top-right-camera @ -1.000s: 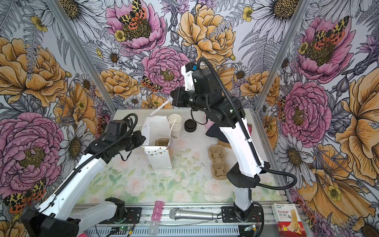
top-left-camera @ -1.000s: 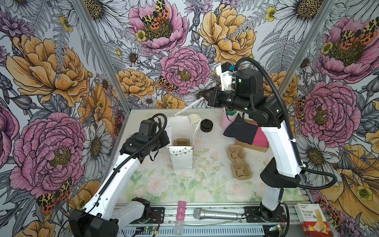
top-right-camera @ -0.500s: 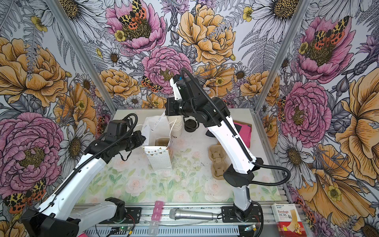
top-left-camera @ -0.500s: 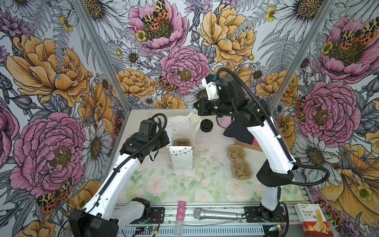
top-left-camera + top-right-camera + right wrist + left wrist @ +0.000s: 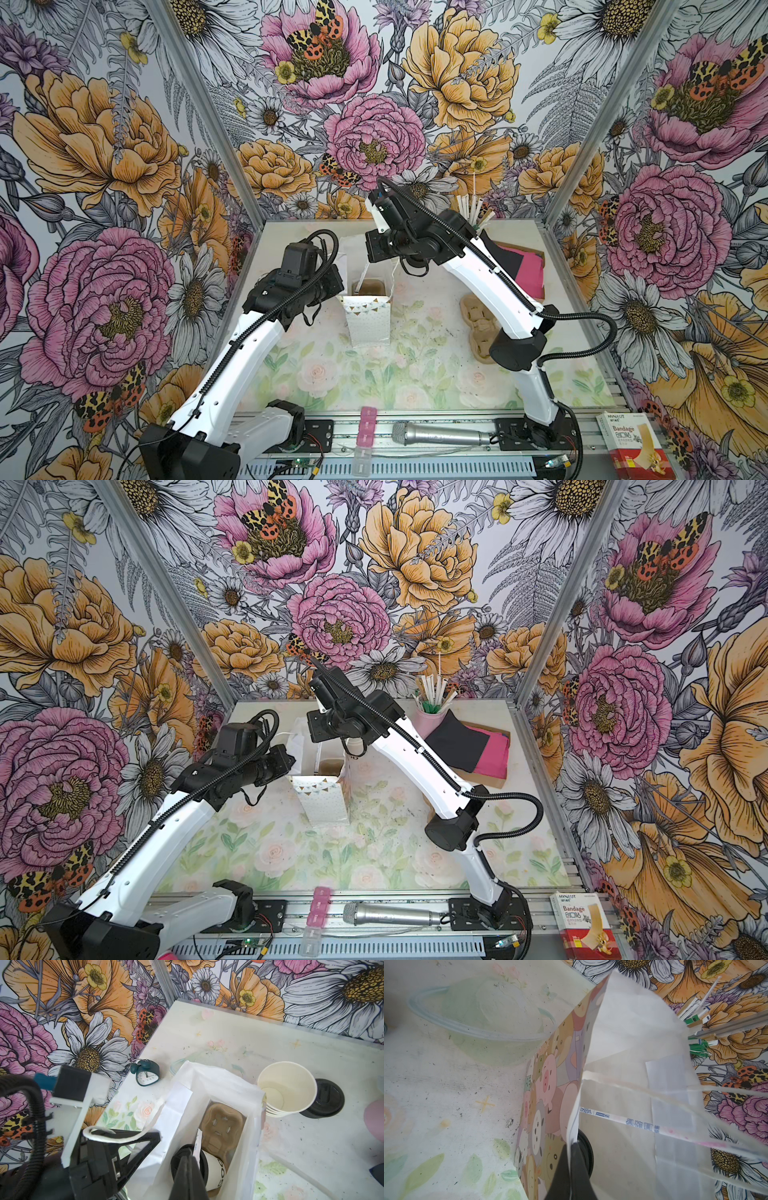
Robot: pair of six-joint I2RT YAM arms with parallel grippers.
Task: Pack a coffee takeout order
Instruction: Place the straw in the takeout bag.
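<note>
Lowering wrapped straw (image 5: 198, 1139) into bag (image 5: 220, 1086): right gripper (image 5: 187, 1157) pinched tight on it, lidded cup (image 5: 214, 1164) just below its tips. Keep straw upright, clear of rim. Meanwhile left gripper (image 5: 572, 1146) clamps bag wall. Unpacked black napkin (image 5: 457, 739) lies well apart. Versus a second ago, right arm is over bag, not by straw cup (image 5: 429, 723).

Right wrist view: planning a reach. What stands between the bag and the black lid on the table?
A stack of white paper cups, seen in the right wrist view.
</note>
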